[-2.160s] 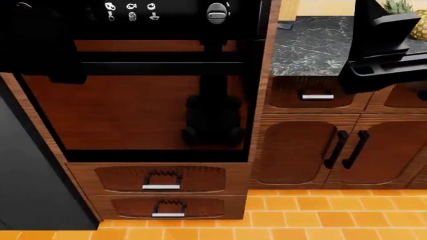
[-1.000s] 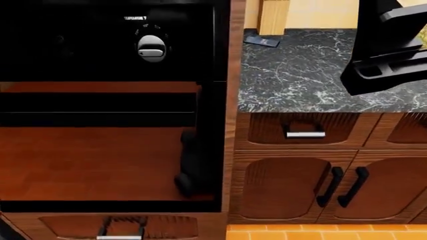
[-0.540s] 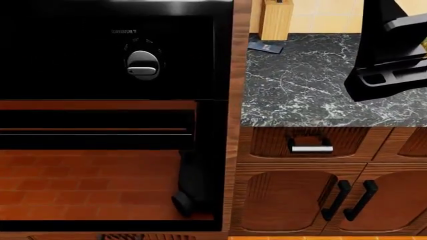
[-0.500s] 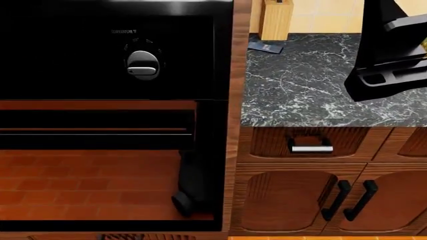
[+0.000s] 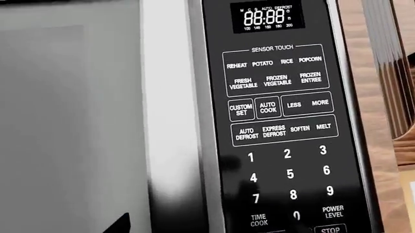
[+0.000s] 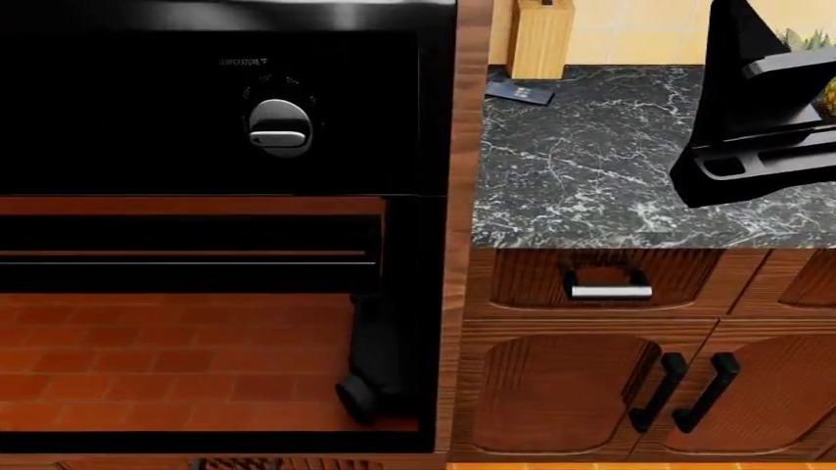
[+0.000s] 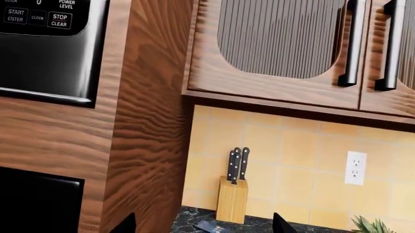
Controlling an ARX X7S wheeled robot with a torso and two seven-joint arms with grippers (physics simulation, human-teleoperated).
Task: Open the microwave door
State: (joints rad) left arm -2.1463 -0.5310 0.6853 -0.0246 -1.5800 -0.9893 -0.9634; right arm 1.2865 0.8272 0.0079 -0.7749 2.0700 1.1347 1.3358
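Left wrist view: microwave door [image 5: 77,116] shut, panel [image 5: 282,126] beside.

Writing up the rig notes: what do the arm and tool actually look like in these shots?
Only the right arm shows in the head view: matte black, angular, flat-faced housings with a slotted bar along the lower link. No cables, markings or colour accents are visible. Of each tool, the wrist views catch only small black tips at the picture edge. The left arm is not in view.
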